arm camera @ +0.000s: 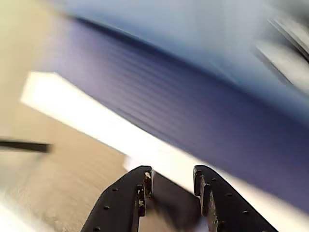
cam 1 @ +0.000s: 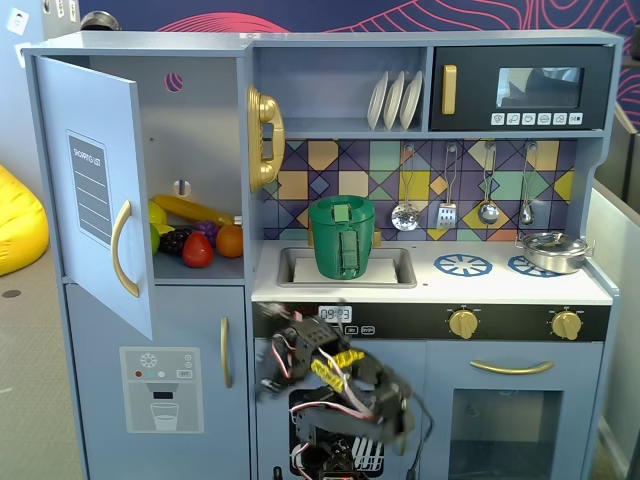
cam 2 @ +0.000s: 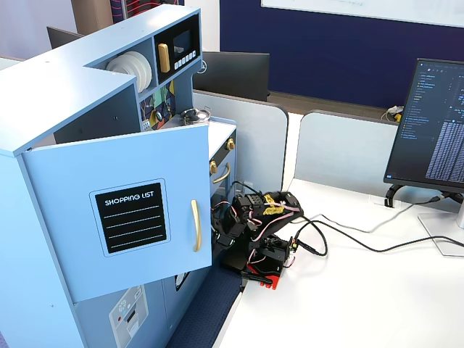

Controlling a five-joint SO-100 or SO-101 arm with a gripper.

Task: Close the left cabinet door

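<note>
The left cabinet door (cam 1: 95, 190) is a light-blue panel with a black "SHOPPING LIST" chalkboard and a curved gold handle (cam 1: 122, 250). It stands wide open, swung out from the cabinet; it also shows in the side fixed view (cam 2: 130, 217) with its handle (cam 2: 195, 225). My arm is folded low in front of the kitchen, motion-blurred. My gripper (cam 1: 272, 360) is below and right of the door, apart from it, and shows in the side fixed view (cam 2: 226, 230). In the wrist view my gripper (arm camera: 173, 181) has its jaws apart and empty over a blurred floor and wall.
Toy fruit (cam 1: 195, 240) lies inside the open cabinet. A lower door with a water-dispenser graphic (cam 1: 160, 385) is under it. A green pot (cam 1: 342, 238) sits in the sink. A monitor (cam 2: 435, 123) and cables (cam 2: 348, 243) are on the white desk (cam 2: 348, 304).
</note>
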